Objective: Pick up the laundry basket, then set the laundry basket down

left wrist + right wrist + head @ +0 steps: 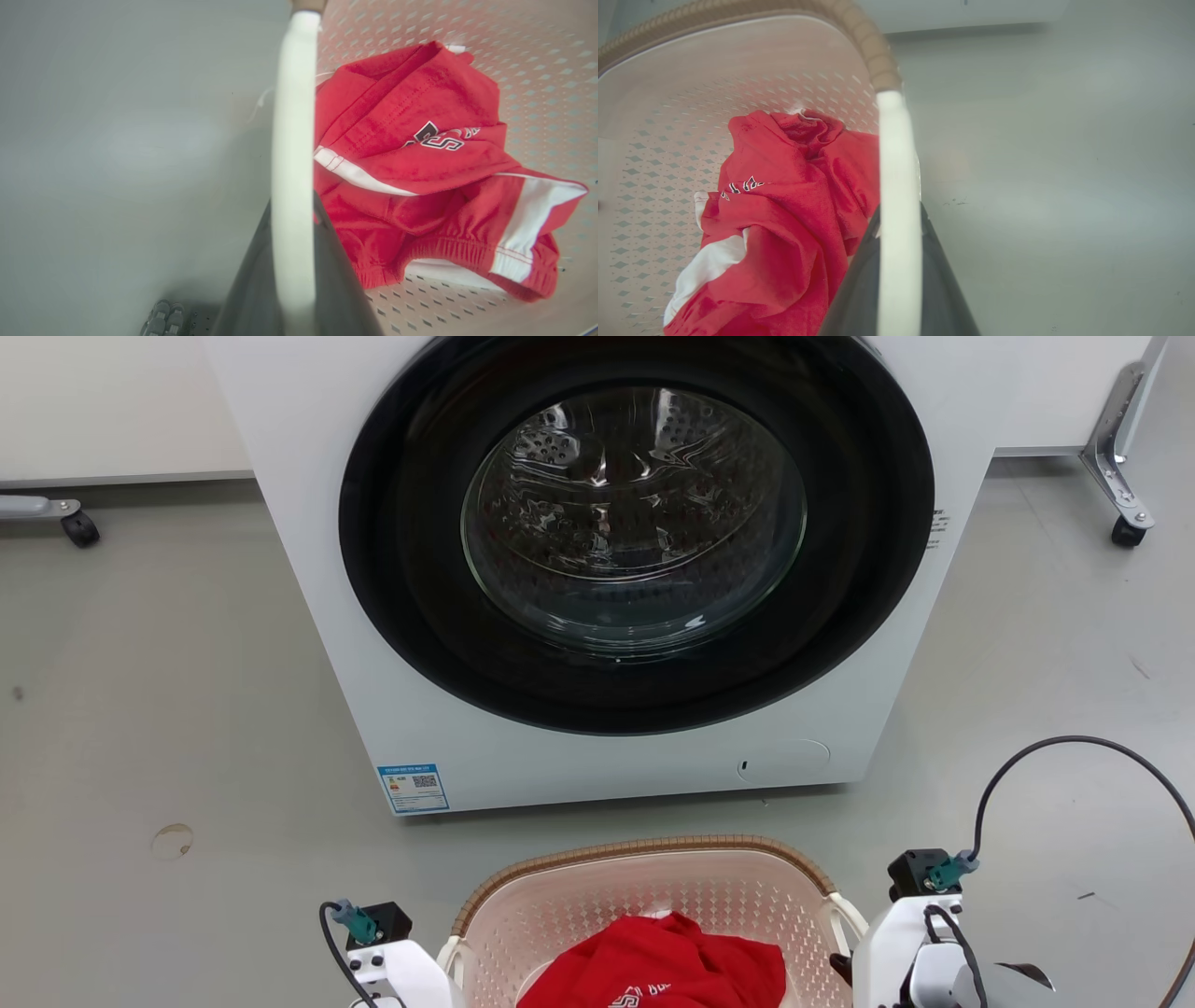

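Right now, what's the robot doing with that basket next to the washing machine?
The robot is holding the laundry basket by both white side handles. Its left fingers are shut on the left handle and its right fingers on the right handle. A red garment lies inside the basket, which is just in front of the washing machine. Whether the basket is off the floor yet can't be told.

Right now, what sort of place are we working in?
Likely a laundry corner staged in a lab or test room: a white front-loading washer, the laundry basket holding a red garment before it, and a grey floor with a castered frame leg at the side.
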